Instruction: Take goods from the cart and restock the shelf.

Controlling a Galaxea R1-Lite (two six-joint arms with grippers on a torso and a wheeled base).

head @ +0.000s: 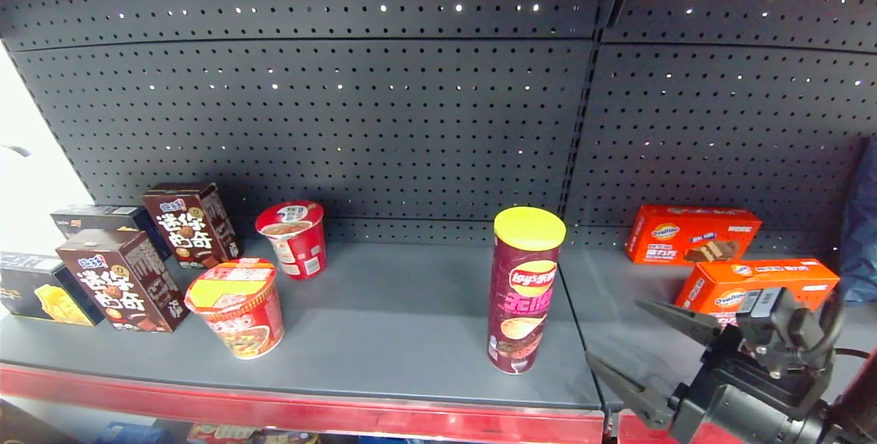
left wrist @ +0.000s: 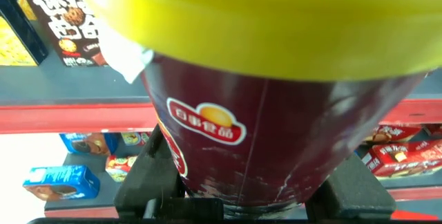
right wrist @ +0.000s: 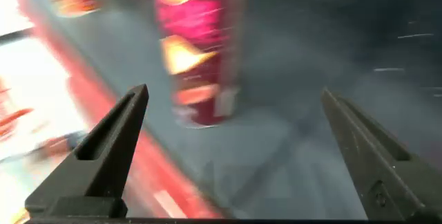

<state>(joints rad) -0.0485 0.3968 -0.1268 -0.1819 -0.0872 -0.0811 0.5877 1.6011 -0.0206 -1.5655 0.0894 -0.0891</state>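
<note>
A maroon chips can (head: 524,290) with a yellow lid stands upright on the grey shelf (head: 397,321), near its front edge. My right gripper (head: 612,329) hangs open just to the right of that can, at the shelf's front, with nothing between its fingers. The right wrist view shows the same can (right wrist: 200,51) ahead of the open right gripper (right wrist: 235,92). In the left wrist view a second maroon can (left wrist: 276,134) with a yellow lid (left wrist: 262,16) sits between the dark fingers (left wrist: 148,175) of my left gripper (left wrist: 248,196), which is shut on it in front of the shelf's red edge.
Two brown chocolate boxes (head: 123,279) and black boxes (head: 41,290) stand at the shelf's left, with two red noodle cups (head: 236,307) beside them. Two orange boxes (head: 692,233) lie at the right. The red front rail (head: 308,410) borders the shelf; blue packs (left wrist: 59,182) lie on a lower shelf.
</note>
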